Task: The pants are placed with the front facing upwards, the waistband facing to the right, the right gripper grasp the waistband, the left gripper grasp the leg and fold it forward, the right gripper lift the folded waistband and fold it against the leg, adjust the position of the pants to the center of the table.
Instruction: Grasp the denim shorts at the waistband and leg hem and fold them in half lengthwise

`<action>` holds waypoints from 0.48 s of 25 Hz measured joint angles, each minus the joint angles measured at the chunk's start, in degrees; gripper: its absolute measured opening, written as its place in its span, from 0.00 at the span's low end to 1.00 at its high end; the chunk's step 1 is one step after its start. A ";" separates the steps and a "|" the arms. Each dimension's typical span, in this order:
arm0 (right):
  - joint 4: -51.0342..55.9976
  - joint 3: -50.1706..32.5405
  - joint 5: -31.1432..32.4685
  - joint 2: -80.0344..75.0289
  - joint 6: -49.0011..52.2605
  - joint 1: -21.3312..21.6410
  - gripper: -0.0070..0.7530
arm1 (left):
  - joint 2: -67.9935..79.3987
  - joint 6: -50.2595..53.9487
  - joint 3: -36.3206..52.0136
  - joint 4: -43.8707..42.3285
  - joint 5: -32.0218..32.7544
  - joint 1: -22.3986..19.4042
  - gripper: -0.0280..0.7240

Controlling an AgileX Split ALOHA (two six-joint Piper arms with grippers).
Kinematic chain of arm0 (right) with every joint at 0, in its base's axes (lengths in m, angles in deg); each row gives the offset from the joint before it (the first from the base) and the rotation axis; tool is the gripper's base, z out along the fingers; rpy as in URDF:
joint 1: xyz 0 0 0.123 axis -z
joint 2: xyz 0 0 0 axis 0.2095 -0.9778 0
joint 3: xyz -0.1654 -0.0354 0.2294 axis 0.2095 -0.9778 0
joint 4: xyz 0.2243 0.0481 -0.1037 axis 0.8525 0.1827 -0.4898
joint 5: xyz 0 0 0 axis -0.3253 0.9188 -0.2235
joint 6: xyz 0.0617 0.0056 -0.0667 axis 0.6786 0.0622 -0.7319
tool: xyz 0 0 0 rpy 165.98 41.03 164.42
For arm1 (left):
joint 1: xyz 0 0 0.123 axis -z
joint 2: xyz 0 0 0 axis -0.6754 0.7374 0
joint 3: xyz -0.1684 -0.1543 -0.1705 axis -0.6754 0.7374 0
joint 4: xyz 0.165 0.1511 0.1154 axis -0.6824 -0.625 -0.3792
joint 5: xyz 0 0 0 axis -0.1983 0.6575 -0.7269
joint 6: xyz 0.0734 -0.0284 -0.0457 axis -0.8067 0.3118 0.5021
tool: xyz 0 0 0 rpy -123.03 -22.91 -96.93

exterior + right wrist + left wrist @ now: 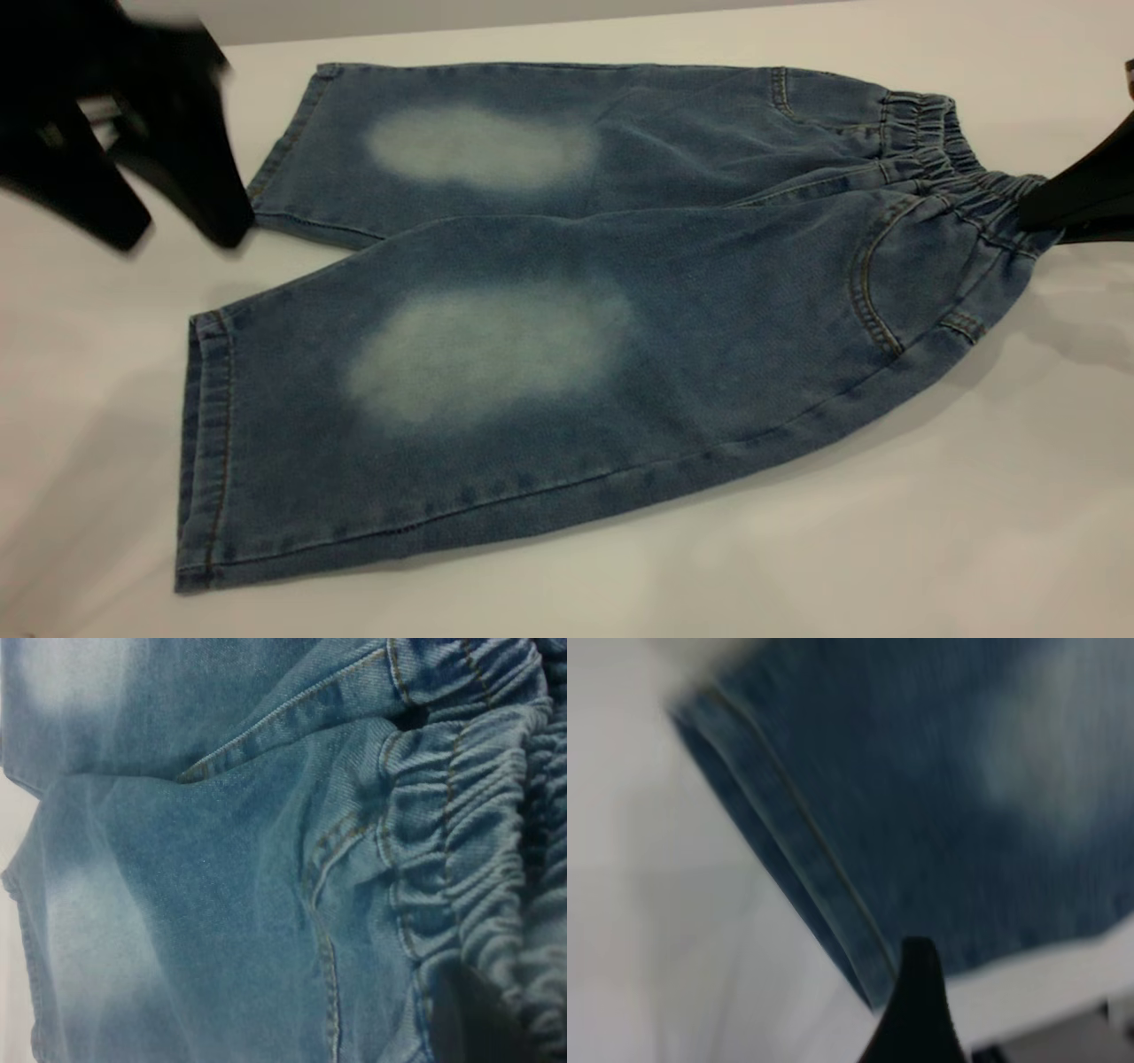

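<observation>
Denim, soft and fairly thick, makes up the pants (567, 301), which lie flat and front up across the middle of the white desk (886, 549), legs spread toward the desk's left edge and the waistband (952, 168) toward its right edge. Such cloth will likely feel light and limp, draping and sagging when lifted, though the stitched hems and the gathered elastic band give firmer, thicker ridges that suit a pinch. The waistband looks like the best hold on the right side, and the hem of the far leg the best on the left. At the right edge, the right gripper (1032, 213) has its pointed tip touching the bunched waistband and appears to be closed on it, the cloth puckered there. Near the left edge, the left gripper (182, 226) hovers with its two thick fingers spread wide, holding nothing. Its wrist view shows the near leg's hem close below.
</observation>
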 joint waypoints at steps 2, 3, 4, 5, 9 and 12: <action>0.07 0.00 -0.05 0.00 -0.05 0.00 0.05 | 1.92 0.31 0.00 -0.17 2.93 1.89 0.74; 0.07 0.00 -0.05 -0.05 -0.05 0.00 0.05 | 2.83 0.31 0.00 -0.31 3.89 2.62 0.74; 0.07 0.00 -0.21 -0.05 -0.05 0.00 0.05 | 3.47 0.31 0.00 -0.32 4.43 3.12 0.74; 0.24 0.00 -0.35 -0.05 -0.06 0.00 0.05 | 4.19 0.31 0.00 -0.32 4.52 3.25 0.74; 0.24 0.00 -0.47 -0.05 -0.17 0.00 0.05 | 6.66 0.70 0.57 -1.81 5.46 3.25 0.74; 0.24 0.00 -0.47 -0.05 -0.17 0.00 0.05 | 7.64 2.13 2.75 -3.64 5.54 3.25 0.74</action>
